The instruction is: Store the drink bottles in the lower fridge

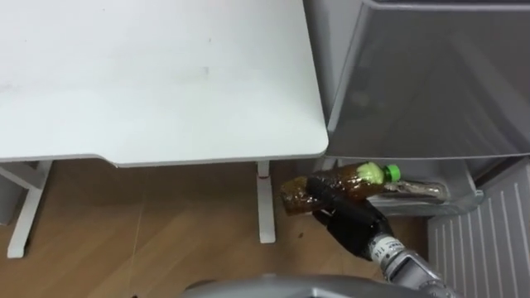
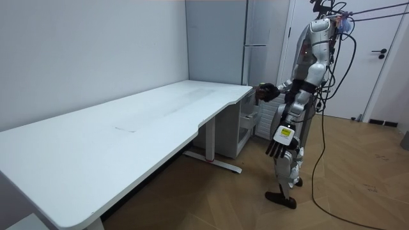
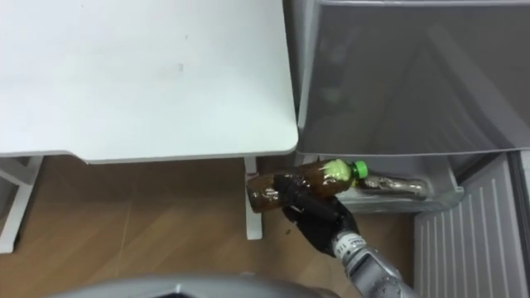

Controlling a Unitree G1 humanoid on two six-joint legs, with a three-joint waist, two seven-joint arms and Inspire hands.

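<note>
A bottle of brown tea with a green cap point(image 1: 354, 180) point(image 3: 318, 180) lies sideways in my right hand point(image 1: 346, 218) point(image 3: 315, 215), whose fingers are curled round its middle. The cap points right, toward the open lower fridge drawer point(image 1: 454, 206) point(image 3: 440, 201). The held bottle hangs in front of the drawer's left end, above the floor. A second bottle point(image 1: 416, 192) point(image 3: 396, 185) lies on its side inside the drawer. In the room view I stand to the right of the desk's far end, in front of the fridge point(image 2: 257, 61), right hand point(image 2: 263, 92) raised, left hand point(image 2: 277, 148) hanging open by my thigh.
The white desk point(image 1: 149, 83) point(image 2: 115, 134) fills the left, its rounded corner close to the fridge, with a white leg point(image 1: 265, 207) just left of the bottle. A grey fridge compartment point(image 1: 431, 83) juts out above the drawer. A ribbed white panel point(image 1: 484, 244) stands at the lower right.
</note>
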